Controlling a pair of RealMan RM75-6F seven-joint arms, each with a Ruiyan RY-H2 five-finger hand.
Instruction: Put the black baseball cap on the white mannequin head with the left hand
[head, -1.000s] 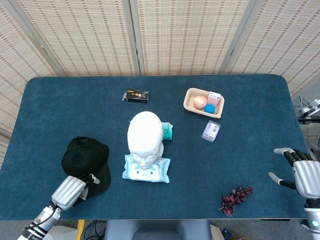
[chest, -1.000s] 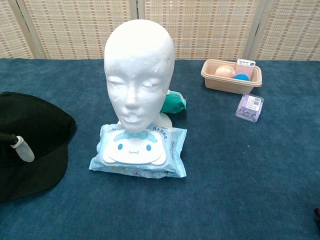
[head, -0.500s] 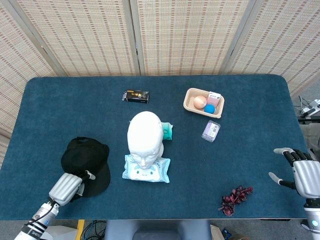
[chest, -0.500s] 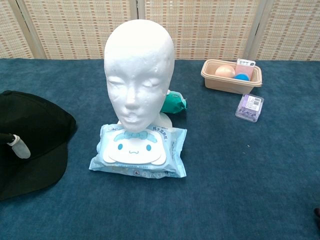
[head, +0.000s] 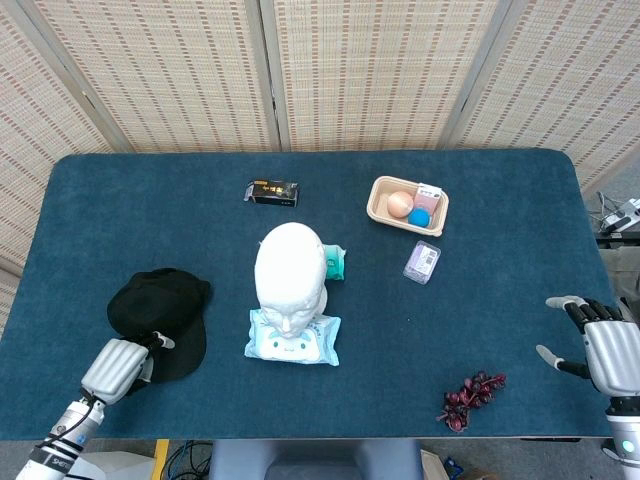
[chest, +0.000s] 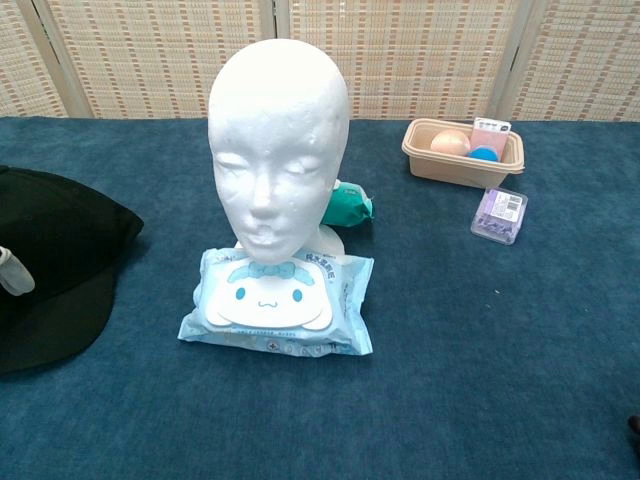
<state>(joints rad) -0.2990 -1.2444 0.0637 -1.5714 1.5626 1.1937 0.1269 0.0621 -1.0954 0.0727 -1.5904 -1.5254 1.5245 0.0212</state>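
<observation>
Black baseball cap lies near table edge, pinched by left robot hand.

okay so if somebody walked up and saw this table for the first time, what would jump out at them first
Most likely the white mannequin head, standing upright mid-table with its neck at the back edge of a blue cartoon wipes pack. Next, the black baseball cap lying left of it near the front edge, with the left hand at its brim. The right hand hangs open at the table's far right edge.

Lab setup — woven screens, blue-clothed table
</observation>
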